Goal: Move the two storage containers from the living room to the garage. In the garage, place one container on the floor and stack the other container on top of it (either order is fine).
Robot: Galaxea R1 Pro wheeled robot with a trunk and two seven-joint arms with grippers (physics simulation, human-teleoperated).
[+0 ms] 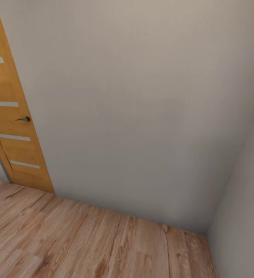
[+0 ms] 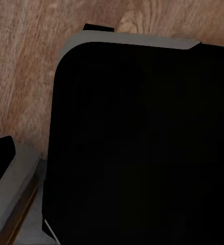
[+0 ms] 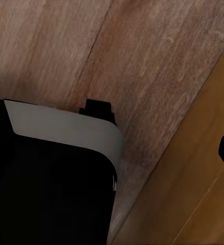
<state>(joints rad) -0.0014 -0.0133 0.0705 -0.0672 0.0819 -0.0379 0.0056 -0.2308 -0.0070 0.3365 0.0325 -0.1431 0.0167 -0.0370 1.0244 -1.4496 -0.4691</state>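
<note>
No orange-red bin can be made out here, so their place cannot be told; the robot faces a corner of a room. In the head view a light wood-plank floor (image 1: 84,239) runs along the bottom and meets a plain pale grey wall (image 1: 134,100) that takes up most of the scene. A second wall (image 1: 242,208) of the same colour joins it at the right, forming an inside corner. At the left edge stands an orange-brown wooden door (image 1: 11,116) with four narrow pale horizontal inserts and a dark lever handle (image 1: 23,119); it reaches down to the planks beside the grey wall. In the left wrist view a large black rounded body with a grey rim (image 2: 137,143), part of the robot, hangs over the wood planks. In the right wrist view a similar black body with a grey edge (image 3: 56,173) sits above the planks, next to an orange-brown wooden surface (image 3: 194,194). Neither arm's fingers can be seen clearly, so whether either gripper is released or clenched cannot be told.
</note>
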